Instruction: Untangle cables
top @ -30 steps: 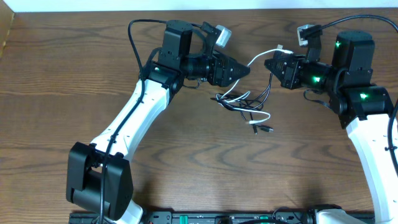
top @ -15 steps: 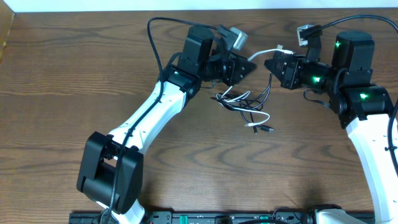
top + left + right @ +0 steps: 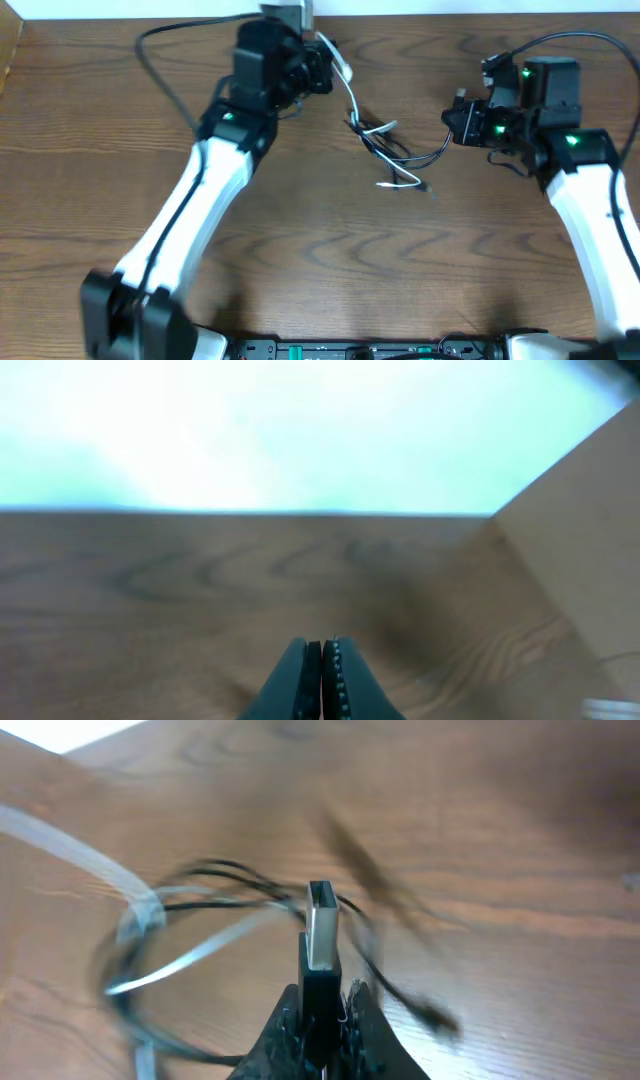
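The white cable runs taut from my left gripper at the table's far side down into the tangle. In the left wrist view the left gripper is pressed shut, and the cord itself is hidden there. The black cable arcs from the tangle to my right gripper. In the right wrist view that gripper is shut on the black cable's plug, which stands upright. Beyond it, blurred loops of white cable and black cable lie on the wood.
A light-brown box stands at the table's far left corner, and a tan panel shows on the right of the left wrist view. The table's back edge lies just behind the left gripper. Thick black arm wires loop beside the left arm.
The left gripper has shut and swung back and left, drawing the white cable taut and dragging the tangle up-left. The right gripper has moved slightly right with the plug.
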{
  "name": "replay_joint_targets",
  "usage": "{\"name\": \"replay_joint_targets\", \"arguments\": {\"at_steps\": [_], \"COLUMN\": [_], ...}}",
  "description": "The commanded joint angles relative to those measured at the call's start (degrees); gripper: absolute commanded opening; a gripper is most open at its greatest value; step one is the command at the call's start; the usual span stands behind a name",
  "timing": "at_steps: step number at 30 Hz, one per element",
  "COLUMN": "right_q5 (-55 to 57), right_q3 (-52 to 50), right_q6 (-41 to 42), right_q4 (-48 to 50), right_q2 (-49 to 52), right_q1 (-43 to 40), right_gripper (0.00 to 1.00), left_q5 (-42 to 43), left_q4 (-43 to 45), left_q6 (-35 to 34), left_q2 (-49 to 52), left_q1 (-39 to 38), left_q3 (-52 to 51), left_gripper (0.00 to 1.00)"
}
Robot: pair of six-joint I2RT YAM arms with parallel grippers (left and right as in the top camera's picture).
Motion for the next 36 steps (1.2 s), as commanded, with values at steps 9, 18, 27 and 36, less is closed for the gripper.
{"name": "replay_joint_targets", "arguments": {"at_steps": [9, 18, 27, 36], "right_q5": [2.1, 1.1, 0.4, 0.4], "right_q3": [0.1, 0.1, 0.1, 0.1], "right_q6": [-1.5, -1.5, -1.5, -1.5], "right_q4": [1.4, 1.9, 2.1, 2.1], "right_q2": [10.3, 10.3, 10.3, 10.3], "right_q1": [-0.4, -0.4, -0.4, -0.4], "right_gripper": [0.01, 0.01, 0.01, 0.01], "left_q5": [-4.9, -1.2, 10.3, 8.4], "left_q4": [-16.6, -26.3, -23.4, -22.7], "left_q6": [-0.3, 2.5, 2.5, 2.2], "left_q2": [-8.6, -0.2, 10.6, 12.8], "left_q1": [-0.3, -0.7, -3.7, -2.4], "left_q3": [1.7, 1.5, 1.5, 1.5], "left_gripper": [0.08, 0.08, 0.08, 0.98]}}
